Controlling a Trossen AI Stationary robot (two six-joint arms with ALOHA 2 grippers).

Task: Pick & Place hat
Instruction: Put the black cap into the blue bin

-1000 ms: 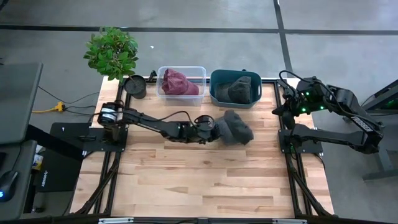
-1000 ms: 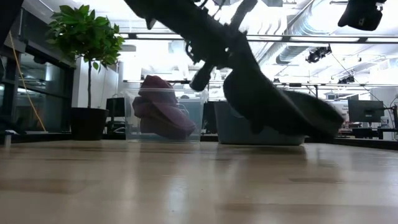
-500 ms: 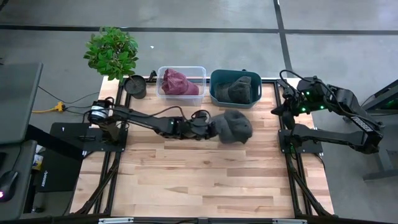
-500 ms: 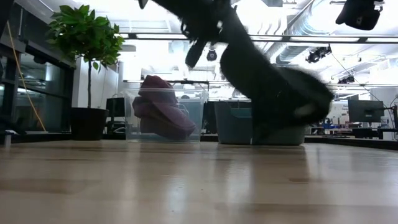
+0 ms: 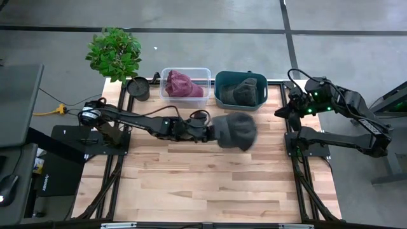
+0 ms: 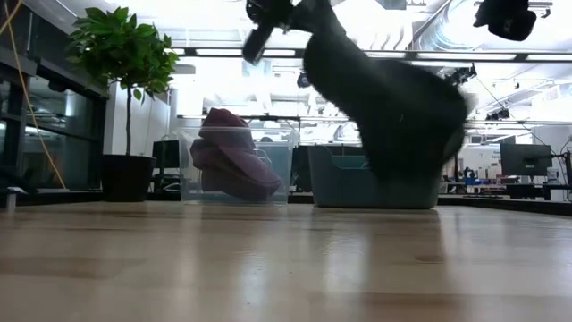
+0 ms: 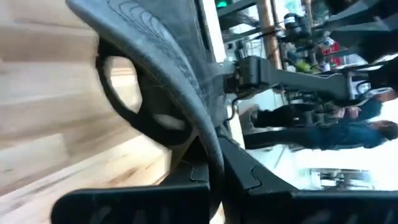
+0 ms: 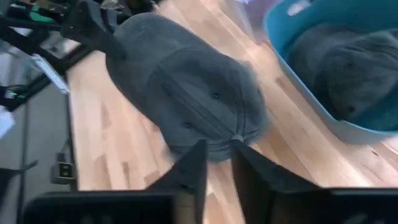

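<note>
A grey cap (image 5: 234, 131) hangs in my left gripper (image 5: 208, 131) over the table's middle. It is clear of the wood in the low view, where the cap (image 6: 384, 107) shows below and beside the gripper (image 6: 268, 11). The right wrist view shows the cap's crown (image 8: 186, 93) and top button. My left gripper is shut on the cap. My right gripper (image 5: 284, 112) waits high by the table's right edge, its fingers (image 8: 198, 163) a narrow gap apart, touching nothing. Another grey hat (image 5: 243, 92) lies in a teal bin (image 5: 219, 95). My left gripper pinches a stitched edge of the cap (image 7: 208, 146) between its two fingers (image 7: 249, 177). They come level from the table's left. The cap is lifted clear, its crown hanging out beyond and below the fingers.
A clear bin (image 5: 166, 94) holding a maroon hat (image 5: 182, 83) stands at the far edge, left of the teal bin. A potted plant (image 5: 114, 53) and a black pot (image 5: 138, 88) sit at the far left corner. Bare wood (image 5: 210, 184) spreads toward the near edge.
My left gripper has risen, carrying the cap up from low over the table to well above it. It has also drawn a little toward the table's left. The cap has swung under the hold and now hangs clear. The gripper has stayed shut on it.
</note>
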